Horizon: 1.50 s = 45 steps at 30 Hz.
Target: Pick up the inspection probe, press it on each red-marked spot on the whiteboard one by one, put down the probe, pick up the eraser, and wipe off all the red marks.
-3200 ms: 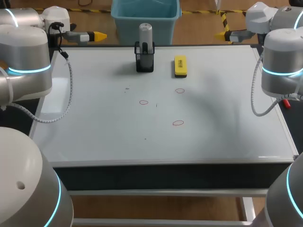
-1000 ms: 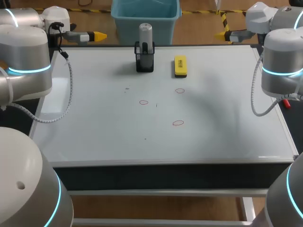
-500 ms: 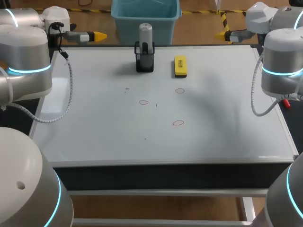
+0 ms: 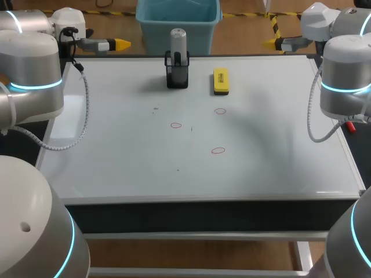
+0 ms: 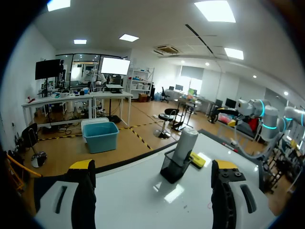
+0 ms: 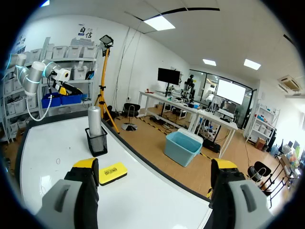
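The grey inspection probe (image 4: 178,40) stands upright in a black mesh holder (image 4: 177,74) at the back of the whiteboard (image 4: 116,139). A yellow eraser (image 4: 221,80) lies just right of it. Three red circles mark the board: one (image 4: 219,111), another (image 4: 175,125) and a third (image 4: 218,150). My left gripper (image 4: 119,43) hangs open at the back left edge, my right gripper (image 4: 271,43) open at the back right edge; both are empty. Ahead of the left gripper (image 5: 151,172) are the probe (image 5: 184,144) and eraser (image 5: 198,160). Ahead of the right gripper (image 6: 155,171), the probe (image 6: 95,123) and eraser (image 6: 112,172) show.
A light blue bin (image 4: 178,23) stands just behind the board's back edge. A coiled cable (image 4: 86,116) from my left arm hangs over the board's left side.
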Tool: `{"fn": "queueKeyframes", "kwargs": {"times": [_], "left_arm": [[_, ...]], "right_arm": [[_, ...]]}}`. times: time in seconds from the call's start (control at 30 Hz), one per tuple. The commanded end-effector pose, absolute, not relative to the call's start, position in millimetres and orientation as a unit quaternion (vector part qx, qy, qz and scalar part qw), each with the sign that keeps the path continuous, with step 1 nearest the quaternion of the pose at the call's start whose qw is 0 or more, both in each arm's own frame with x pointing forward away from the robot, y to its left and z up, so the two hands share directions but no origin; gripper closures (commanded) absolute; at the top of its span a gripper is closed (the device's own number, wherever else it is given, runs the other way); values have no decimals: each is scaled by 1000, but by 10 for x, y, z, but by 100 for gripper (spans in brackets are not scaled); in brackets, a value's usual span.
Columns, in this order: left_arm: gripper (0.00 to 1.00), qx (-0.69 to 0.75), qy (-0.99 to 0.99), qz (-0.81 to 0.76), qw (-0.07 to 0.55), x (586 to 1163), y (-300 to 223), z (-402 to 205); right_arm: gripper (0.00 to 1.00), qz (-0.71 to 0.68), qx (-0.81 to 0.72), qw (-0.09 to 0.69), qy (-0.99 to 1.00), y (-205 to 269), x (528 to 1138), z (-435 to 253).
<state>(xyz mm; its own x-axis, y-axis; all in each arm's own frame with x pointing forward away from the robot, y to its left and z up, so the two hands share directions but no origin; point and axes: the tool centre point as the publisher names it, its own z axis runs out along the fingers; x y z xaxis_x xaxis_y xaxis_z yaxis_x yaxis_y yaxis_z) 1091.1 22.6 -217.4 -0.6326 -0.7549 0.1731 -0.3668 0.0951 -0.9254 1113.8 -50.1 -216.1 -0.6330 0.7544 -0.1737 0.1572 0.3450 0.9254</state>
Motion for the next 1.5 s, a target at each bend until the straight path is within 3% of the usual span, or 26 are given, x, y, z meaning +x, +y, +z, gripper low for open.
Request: {"fn": "queueKeyframes", "kwargs": {"times": [0.03, 0.17, 0.83, 1.5], "left_arm": [[0, -390, 718, -548, 177, 10911, 226, -2174], [0, -390, 718, -548, 177, 10911, 226, -2174], [0, -174, 753, -631, 65, 11086, -302, -2122], [0, -97, 725, -682, 13, 11174, -915, -2261]], "right_arm": [[0, 488, 300, 306, 761, -501, 11138, -2161], [0, 488, 300, 306, 761, -501, 11138, -2161], [0, 488, 300, 306, 761, -501, 11138, -2161], [0, 488, 300, 306, 761, -501, 11138, -2161]]}}
